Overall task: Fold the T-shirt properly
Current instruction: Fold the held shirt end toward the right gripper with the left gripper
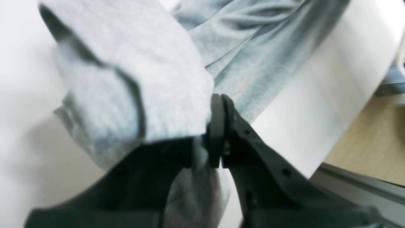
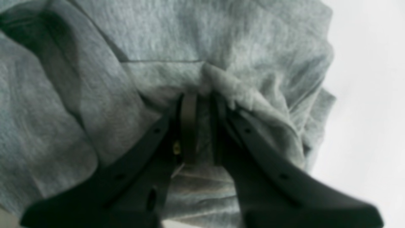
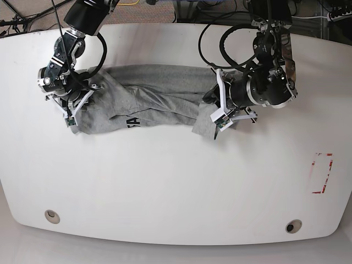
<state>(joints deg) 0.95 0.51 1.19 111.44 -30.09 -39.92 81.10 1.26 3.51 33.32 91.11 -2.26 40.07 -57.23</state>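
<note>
The T-shirt [image 3: 148, 107] lies bunched toward the far edge of the table [image 3: 176, 187], so its black lettering [image 3: 133, 123] shows only a few letters, the rest folded under; both wrist views are blurred, the cloth weave soft; the left gripper [image 1: 218, 133] has one fingertip buried under fabric; the right gripper [image 2: 202, 126] tips vanish into a fold; arm bases cut off at the top.

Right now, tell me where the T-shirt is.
In the base view the T-shirt lies bunched across the table's far half, stretched between both arms.
</note>
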